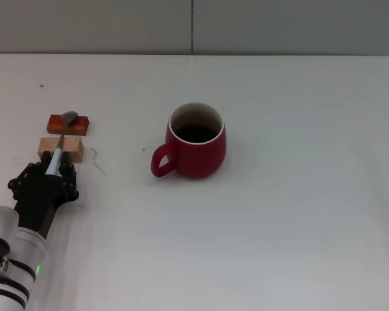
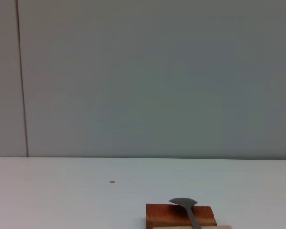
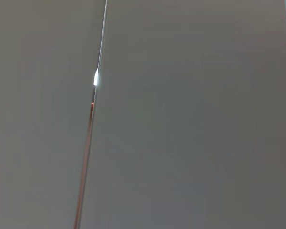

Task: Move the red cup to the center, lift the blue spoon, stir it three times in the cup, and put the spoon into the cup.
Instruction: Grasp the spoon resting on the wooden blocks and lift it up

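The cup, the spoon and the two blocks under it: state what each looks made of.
Cup: likely glazed ceramic, with a smooth dark red wall and white rim. Spoon: dull grey bowl looks like metal; pale blue handle possibly plastic or coated, hard to tell. Red-brown block and pale block: apparently wood, matte, the darker one maybe stained. The left gripper is at the spoon's handle end.

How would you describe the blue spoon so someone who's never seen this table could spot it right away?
From the big red cup mid-table, look far toward the robot's left, where two small wooden blocks lie. The blue spoon rests across them, handle end at the left gripper. It is the only slim thing there: pale blue handle, grey bowl.
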Controlling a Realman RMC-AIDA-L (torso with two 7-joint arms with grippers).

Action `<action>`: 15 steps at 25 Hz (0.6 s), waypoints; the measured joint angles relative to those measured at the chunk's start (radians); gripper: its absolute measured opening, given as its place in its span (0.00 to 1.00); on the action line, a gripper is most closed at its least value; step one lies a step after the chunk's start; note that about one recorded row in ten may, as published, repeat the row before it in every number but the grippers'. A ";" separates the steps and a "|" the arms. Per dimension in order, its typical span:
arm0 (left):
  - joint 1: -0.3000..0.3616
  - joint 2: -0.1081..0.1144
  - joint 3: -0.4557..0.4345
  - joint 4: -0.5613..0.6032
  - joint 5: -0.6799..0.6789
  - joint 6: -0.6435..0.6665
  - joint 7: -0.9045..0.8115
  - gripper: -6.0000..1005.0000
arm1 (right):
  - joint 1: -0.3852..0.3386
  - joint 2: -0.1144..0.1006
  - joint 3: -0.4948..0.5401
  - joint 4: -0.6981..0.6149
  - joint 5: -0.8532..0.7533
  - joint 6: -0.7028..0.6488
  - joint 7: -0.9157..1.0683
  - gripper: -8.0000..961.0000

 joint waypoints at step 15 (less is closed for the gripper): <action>-0.006 -0.004 0.003 0.003 0.002 -0.001 0.000 0.23 | -0.001 0.000 0.000 0.000 0.000 -0.002 0.000 0.60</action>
